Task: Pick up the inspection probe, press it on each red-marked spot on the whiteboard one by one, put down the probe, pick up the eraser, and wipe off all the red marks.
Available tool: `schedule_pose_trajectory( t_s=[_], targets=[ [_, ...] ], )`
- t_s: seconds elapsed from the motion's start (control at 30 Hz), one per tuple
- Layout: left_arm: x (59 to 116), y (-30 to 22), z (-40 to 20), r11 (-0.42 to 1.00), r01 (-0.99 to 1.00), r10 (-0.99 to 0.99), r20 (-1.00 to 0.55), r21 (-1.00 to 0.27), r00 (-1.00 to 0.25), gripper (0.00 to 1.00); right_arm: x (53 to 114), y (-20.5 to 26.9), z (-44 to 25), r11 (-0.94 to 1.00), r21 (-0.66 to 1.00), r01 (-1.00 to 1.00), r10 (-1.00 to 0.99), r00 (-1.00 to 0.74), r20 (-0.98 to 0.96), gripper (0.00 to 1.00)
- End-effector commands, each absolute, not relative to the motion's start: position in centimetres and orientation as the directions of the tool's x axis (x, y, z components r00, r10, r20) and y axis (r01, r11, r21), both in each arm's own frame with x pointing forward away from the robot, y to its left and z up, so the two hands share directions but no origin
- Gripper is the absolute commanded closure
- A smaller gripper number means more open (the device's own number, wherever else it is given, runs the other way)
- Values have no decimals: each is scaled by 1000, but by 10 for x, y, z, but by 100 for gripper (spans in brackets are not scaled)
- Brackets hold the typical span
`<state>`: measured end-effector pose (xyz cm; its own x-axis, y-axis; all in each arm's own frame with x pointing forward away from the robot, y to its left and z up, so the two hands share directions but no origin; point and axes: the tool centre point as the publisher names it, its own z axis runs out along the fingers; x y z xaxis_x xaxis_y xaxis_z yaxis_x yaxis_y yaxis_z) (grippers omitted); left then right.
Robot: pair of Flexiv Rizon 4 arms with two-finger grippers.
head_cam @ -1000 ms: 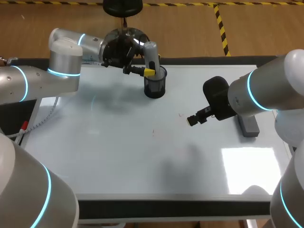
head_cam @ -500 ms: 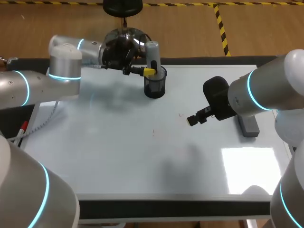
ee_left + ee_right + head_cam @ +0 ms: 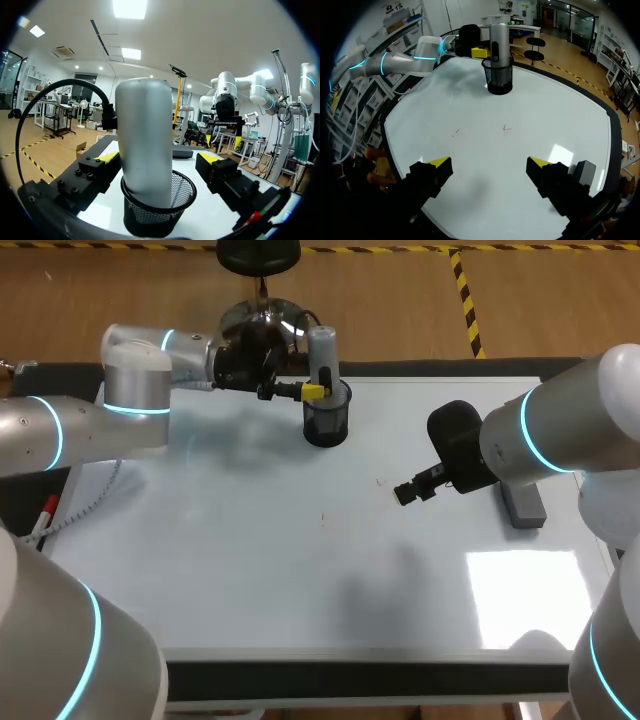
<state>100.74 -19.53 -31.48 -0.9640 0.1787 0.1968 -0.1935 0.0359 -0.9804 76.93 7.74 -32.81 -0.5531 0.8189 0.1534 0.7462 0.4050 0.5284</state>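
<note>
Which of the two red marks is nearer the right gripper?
The red mark just beside the right gripper; the other red mark lies farther off.

1. No writing, number or label can be read in any view.
2. The whiteboard [image 3: 300, 580] bears only small red marks [image 3: 379, 481], scribbles and not letters or digits.
3. The probe [image 3: 144, 145] has a plain grey shell; a dark strip on it shows in the right wrist view, too small to tell any print.
4. The eraser [image 3: 523, 505] shows no legible label.
</note>
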Motion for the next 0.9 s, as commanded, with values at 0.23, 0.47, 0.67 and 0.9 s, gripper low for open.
schedule_pose_trajectory(
  t_s=[0.23,0.47,0.67,0.9],
  targets=[
    [1010,-195,-315,38,-201,158,205,-979,-966,0,769,76,-328,406,528,746,818,-554,155,0],
    [1012,-193,-315,34,-209,142,212,-977,-967,0,769,76,-328,406,528,746,818,-554,155,0],
    [1011,-192,-313,33,-203,140,206,-979,-968,0,769,76,-328,406,528,746,818,-554,155,0],
    [1011,-188,-311,36,-201,136,204,-979,-970,0,769,76,-328,406,528,746,818,-554,155,0]
  ],
)
